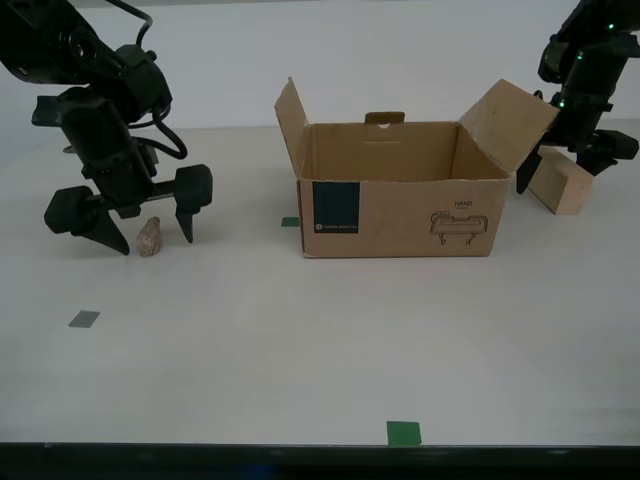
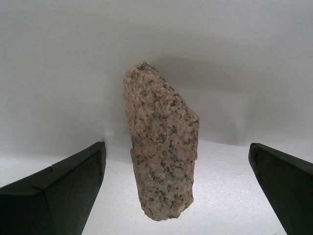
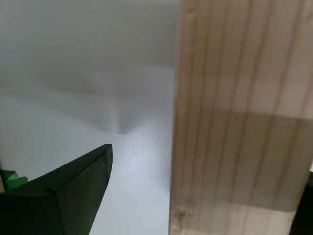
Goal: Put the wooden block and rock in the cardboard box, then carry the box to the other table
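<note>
Our second hand (image 1: 141, 232) hangs low over the desk (image 1: 300, 350) at the exterior view's left, its jaws spread wide with the rock (image 1: 149, 237) standing between them, touched by neither finger. From the second wrist view, the rock (image 2: 161, 147) is a speckled pink stone set on end on the pale surface, both dark fingers (image 2: 63, 191) well clear of it. Our first hand (image 1: 560, 180) is at the far right of the exterior view, down around the wooden block (image 1: 560, 182), which lies on the desk just right of the cardboard box (image 1: 400, 205). Whether this hand grips the block we cannot tell. The box sits open in the middle of the desk, flaps up.
</note>
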